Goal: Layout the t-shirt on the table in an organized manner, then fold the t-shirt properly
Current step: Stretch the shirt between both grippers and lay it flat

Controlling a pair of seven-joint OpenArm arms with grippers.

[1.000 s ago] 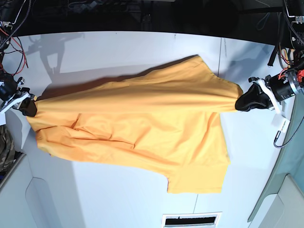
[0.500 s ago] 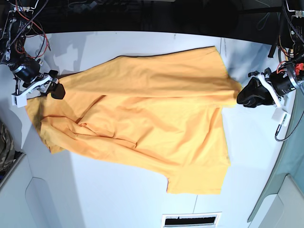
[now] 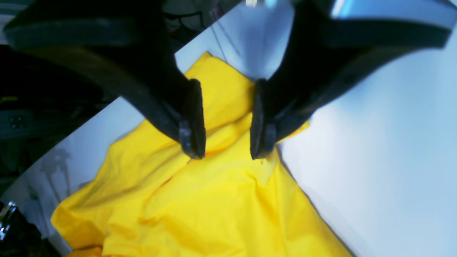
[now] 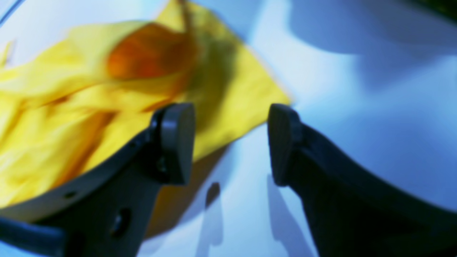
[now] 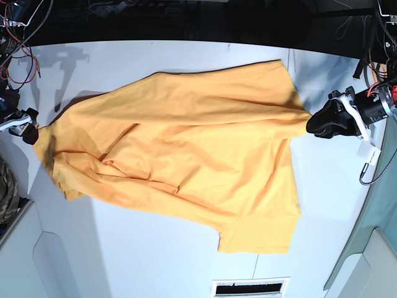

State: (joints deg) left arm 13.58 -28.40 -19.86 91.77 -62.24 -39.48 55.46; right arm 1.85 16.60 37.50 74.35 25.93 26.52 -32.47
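Shirt (image 5: pixel 186 155): soft, light, limp cloth; lies spread but skewed and creased across the middle of the white worktop (image 5: pixel 155 261), one sleeve pointing to the near edge. Expected to sag, drag and wrinkle when pulled; no stiffness to rely on. Best taken by pinching hems or corners at two well-separated points. Left jaws (image 3: pixel 226 142): parted, nothing held, poised over the shirt's corner at the side. Right jaws (image 4: pixel 232 142): wide apart, nothing held, just beside the opposite corner, over bare worktop.

Left pincer (image 3: pixel 226 155) and right pincer (image 4: pixel 232 142) both gape, empty.
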